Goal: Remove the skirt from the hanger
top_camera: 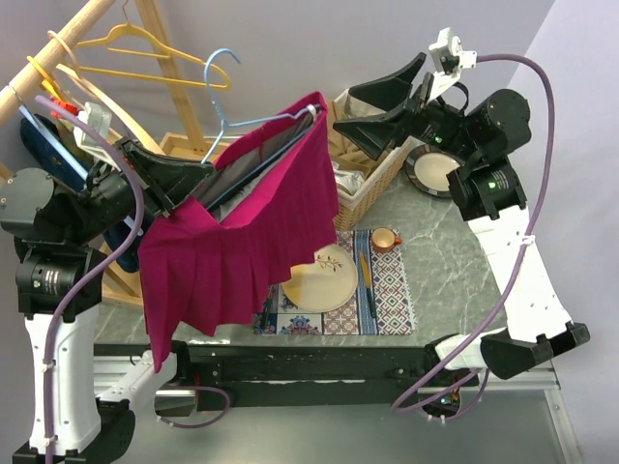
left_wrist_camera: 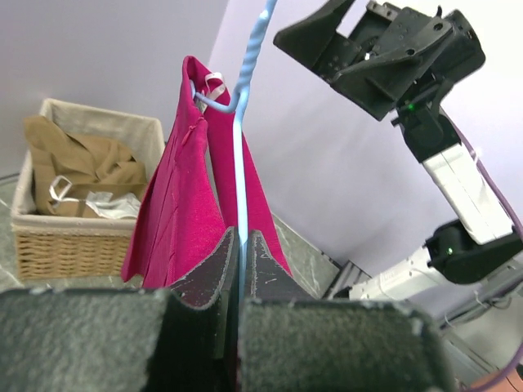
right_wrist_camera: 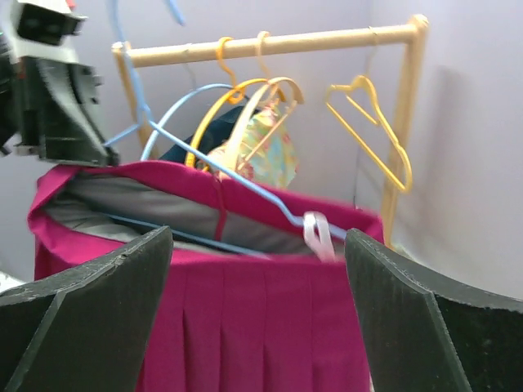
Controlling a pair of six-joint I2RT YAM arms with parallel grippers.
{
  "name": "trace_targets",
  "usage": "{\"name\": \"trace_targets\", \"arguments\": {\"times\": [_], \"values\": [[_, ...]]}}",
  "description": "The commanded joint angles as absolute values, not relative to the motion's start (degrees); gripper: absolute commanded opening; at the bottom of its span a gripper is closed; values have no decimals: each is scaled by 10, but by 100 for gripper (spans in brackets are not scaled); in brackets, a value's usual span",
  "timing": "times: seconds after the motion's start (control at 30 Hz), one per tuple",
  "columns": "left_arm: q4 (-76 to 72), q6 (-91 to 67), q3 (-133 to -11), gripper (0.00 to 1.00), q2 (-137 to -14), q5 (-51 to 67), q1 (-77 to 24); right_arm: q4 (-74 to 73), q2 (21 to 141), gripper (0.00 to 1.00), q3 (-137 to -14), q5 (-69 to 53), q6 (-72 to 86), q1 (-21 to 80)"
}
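Clamping the shaft of the blue hanger, the left pincer has its jaws fully shut on the thin wire. The right pincer stands wide open and holds nothing; its jaws face the near end of the skirt without touching it.

**Position.** In the top view, the skirt hangs on the hanger in the air over the table, at 9 o'clock from the placemat. A white ribbon loop sits over the wire at the end facing the right pincer.

**Orientation.** The long axis is the waistband, running from 8 o'clock to 2 o'clock in the top view. The waistband is uppermost; the pleated hem points down toward the table.

**Hazards (judged).**
- Closing on fabric and wire together would drag the hanger instead of freeing the skirt.
- A loop left hooked on the wire would snag under a sideways pull and could tear.
- The wire is thin and may twist or slip in the left pincer under load.
- A swinging hem could sweep the cup.
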State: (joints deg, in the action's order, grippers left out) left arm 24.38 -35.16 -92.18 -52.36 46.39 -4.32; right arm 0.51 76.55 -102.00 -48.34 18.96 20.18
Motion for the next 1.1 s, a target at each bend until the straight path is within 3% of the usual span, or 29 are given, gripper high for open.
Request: {"name": "trace_targets", "arguments": {"times": [0.0,0.17,0.27,0.3,0.57,0.7,0.8,0.9,1.0,1.07], "values": [[185,-343,-926,1,-519,490,-40,14,793,91,-1031,-536,147,225],[195,-333,-925,1,-517,506,-40,-36,813,85,-1048,-523,30,286],[190,-341,-919,1,-517,516,-40,-78,827,72,-1062,-510,-76,335],[195,-338,-918,1,-518,519,-40,-78,835,67,-1067,-516,-81,349],[190,-341,-918,1,-525,542,-40,-44,894,64,-1115,-528,-75,372],[174,-358,-918,1,-531,554,-41,-78,920,53,-1143,-529,-96,384],[173,-359,-918,1,-532,551,-40,-81,918,36,-1132,-534,-108,390],[171,-360,-920,1,-536,552,-41,-52,904,25,-1100,-527,-106,393],[182,-354,-925,1,-539,544,-41,-47,894,30,-1086,-512,-110,393],[185,-348,-925,1,-541,542,-41,-74,891,24,-1099,-515,-126,392]]}}
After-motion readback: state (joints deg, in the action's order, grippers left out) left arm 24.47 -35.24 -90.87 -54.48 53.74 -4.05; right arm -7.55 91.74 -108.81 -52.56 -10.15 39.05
